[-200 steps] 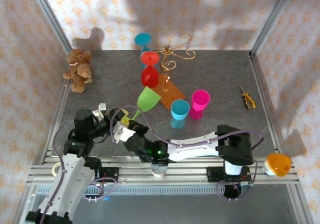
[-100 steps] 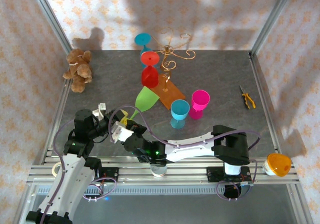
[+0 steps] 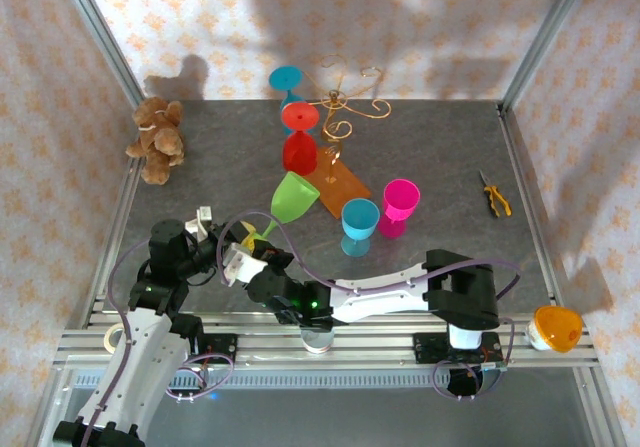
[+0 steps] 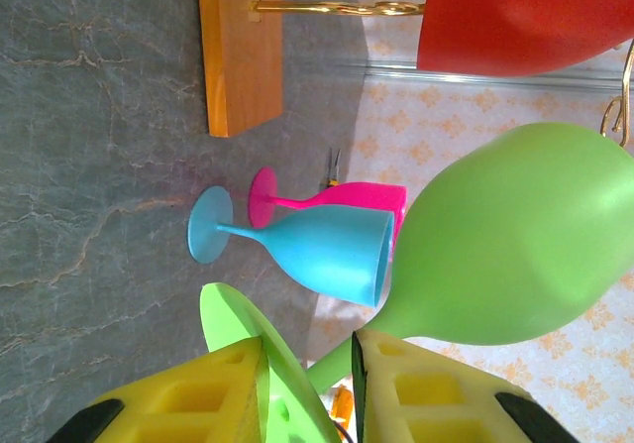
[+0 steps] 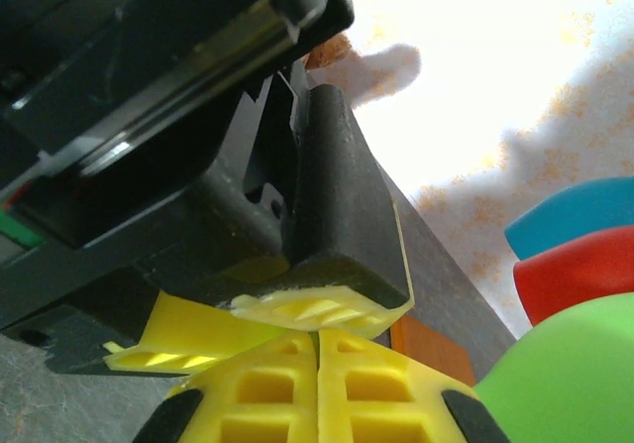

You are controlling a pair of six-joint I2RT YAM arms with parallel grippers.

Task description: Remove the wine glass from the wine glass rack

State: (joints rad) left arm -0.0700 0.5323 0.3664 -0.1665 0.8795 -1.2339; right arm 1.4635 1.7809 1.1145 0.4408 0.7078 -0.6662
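Tilted green wine glass [image 3: 293, 198] in front of the wine glass rack [image 3: 340, 117], stem grasped in the jaws of the left gripper [image 4: 309, 388]; jaws of the right gripper [image 5: 317, 364] clenched pad to pad.

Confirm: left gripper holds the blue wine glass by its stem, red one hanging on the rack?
Not blue: the left wrist view shows the left gripper holding the green wine glass by its stem. The red one hangs on the rack.

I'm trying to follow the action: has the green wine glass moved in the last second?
Yes, slightly. The green wine glass has edged left, away from the wooden base of the wine glass rack.
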